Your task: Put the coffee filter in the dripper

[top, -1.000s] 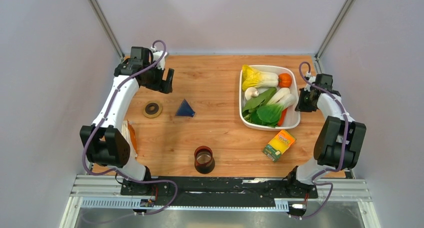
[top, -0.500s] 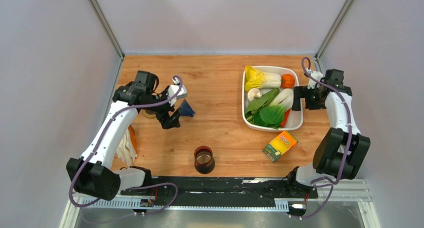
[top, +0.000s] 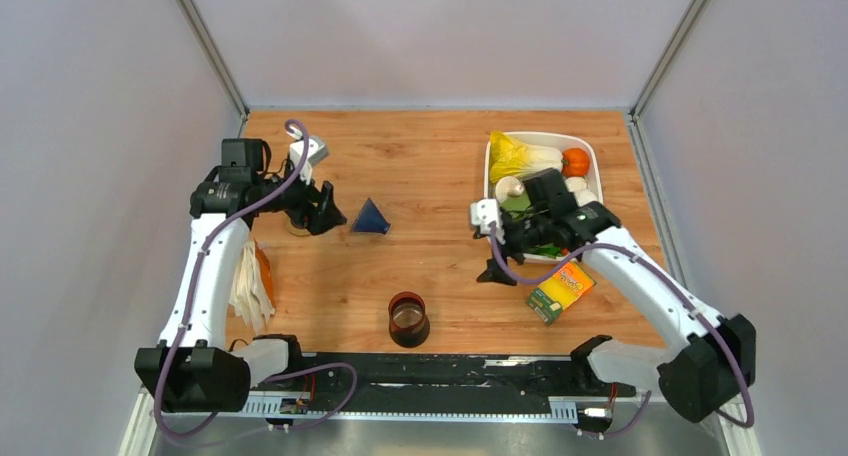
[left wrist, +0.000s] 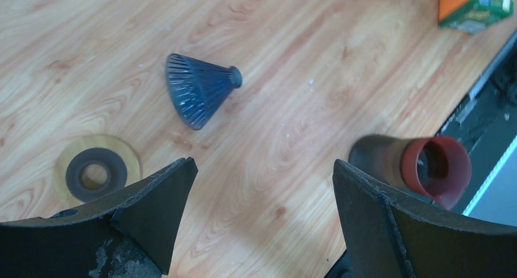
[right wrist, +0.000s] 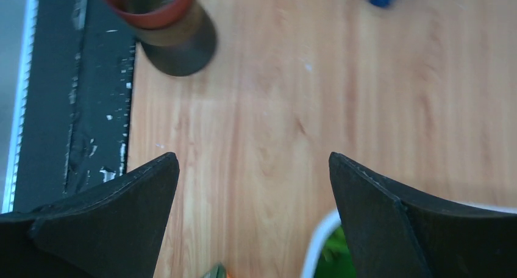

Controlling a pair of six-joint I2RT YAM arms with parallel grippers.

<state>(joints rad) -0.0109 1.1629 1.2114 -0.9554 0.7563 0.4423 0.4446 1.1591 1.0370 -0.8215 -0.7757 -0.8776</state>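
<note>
The dripper (top: 408, 319), red on top with a dark base, stands upright near the table's front edge; it also shows in the left wrist view (left wrist: 427, 165) and the right wrist view (right wrist: 164, 16). The white coffee filter (top: 248, 288) lies at the table's left edge beside the left arm. My left gripper (top: 322, 214) (left wrist: 262, 164) hangs open over bare wood between the tape roll and the blue cone, holding nothing. My right gripper (top: 497, 251) (right wrist: 253, 156) is open and empty above the table, just left of the tub's near corner.
A small dark blue ribbed cone (top: 371, 217) (left wrist: 198, 89) lies on its side mid-table. A tape roll (top: 300, 221) (left wrist: 96, 175) sits next to the left gripper. The white tub (top: 540, 134) of vegetables is at the back right, with an orange-green carton (top: 558, 289) in front of it.
The right arm has swung from the tub's right side across to its near-left corner. The left gripper has come forward from the back left to beside the tape roll.
</note>
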